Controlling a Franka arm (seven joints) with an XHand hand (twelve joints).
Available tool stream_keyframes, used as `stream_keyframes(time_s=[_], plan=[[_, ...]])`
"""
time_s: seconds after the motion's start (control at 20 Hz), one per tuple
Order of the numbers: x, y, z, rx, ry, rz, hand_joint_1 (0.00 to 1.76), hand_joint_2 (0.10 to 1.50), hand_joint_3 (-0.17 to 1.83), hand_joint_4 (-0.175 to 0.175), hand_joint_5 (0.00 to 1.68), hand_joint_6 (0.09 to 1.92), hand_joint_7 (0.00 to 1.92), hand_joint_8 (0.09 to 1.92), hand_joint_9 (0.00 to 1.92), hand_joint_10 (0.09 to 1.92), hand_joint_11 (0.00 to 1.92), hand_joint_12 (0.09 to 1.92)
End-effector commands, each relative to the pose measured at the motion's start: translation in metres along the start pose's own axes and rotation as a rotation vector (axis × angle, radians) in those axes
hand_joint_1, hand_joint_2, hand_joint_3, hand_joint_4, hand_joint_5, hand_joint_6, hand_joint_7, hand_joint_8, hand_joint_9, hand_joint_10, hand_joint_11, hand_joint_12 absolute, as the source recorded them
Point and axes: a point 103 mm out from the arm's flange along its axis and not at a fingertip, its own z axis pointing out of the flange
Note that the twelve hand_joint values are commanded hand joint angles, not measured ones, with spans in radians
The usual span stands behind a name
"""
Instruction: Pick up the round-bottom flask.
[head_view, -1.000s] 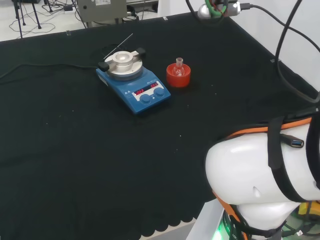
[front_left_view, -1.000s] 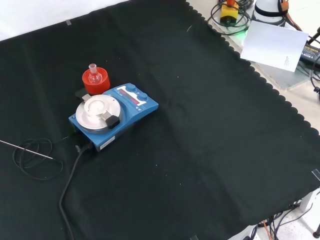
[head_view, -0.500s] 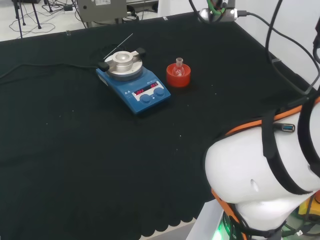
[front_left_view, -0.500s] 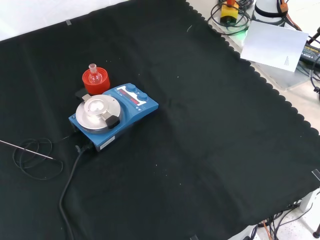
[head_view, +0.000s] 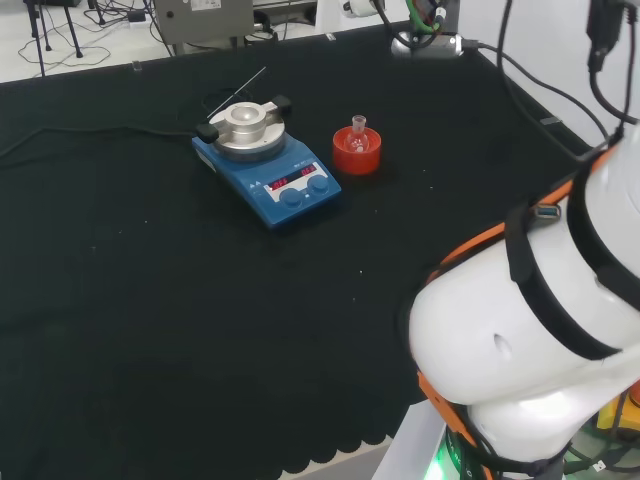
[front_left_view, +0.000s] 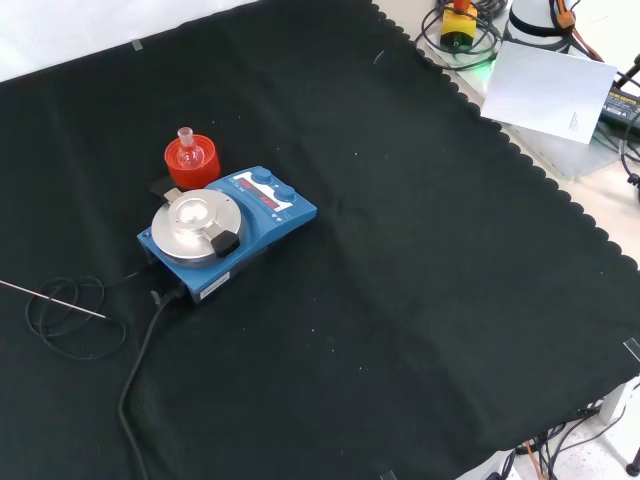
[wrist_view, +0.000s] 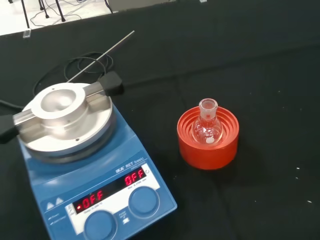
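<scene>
Clear-glass round-bottom flask (wrist_view: 207, 127) seated upright in red ribbed stand (wrist_view: 208, 145); hand moved lower since earlier; approach judged begun; finger state cannot be told.

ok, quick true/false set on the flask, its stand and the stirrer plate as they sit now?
1. The round-bottom flask sits upright in a red ribbed stand. True.
2. The flask is lying on the metal top of the blue stirrer plate. False: it is in the stand, beside the plate.
3. The stand touches the stirrer plate. False: in the wrist view bare black cloth shows between them.
4. A thin metal rod lies on the cloth beyond the plate. True.
5. The flask is stoppered. False: its neck is open.
</scene>
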Motion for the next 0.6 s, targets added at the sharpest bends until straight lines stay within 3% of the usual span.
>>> stream_keyframes(time_s=[0.05, 0.35, 0.6], plan=[[-0.026, 0.077, 0.035, -0.014, 0.081, 0.009, 0.18, 1.26, 0.20, -0.025, 0.35, 0.09, 0.14, 0.51, 0.18, 0.68, 0.00, 1.11], [-0.035, 0.105, 0.083, 0.022, 0.154, 0.024, 0.24, 1.23, 0.19, -0.032, 0.36, 0.09, 0.16, 0.53, 0.21, 0.69, 0.00, 1.16], [-0.037, 0.123, 0.111, -0.020, 0.212, 0.009, 0.45, 1.12, 0.16, -0.045, 0.42, 0.09, 0.24, 0.59, 0.30, 0.71, 0.00, 1.27]])
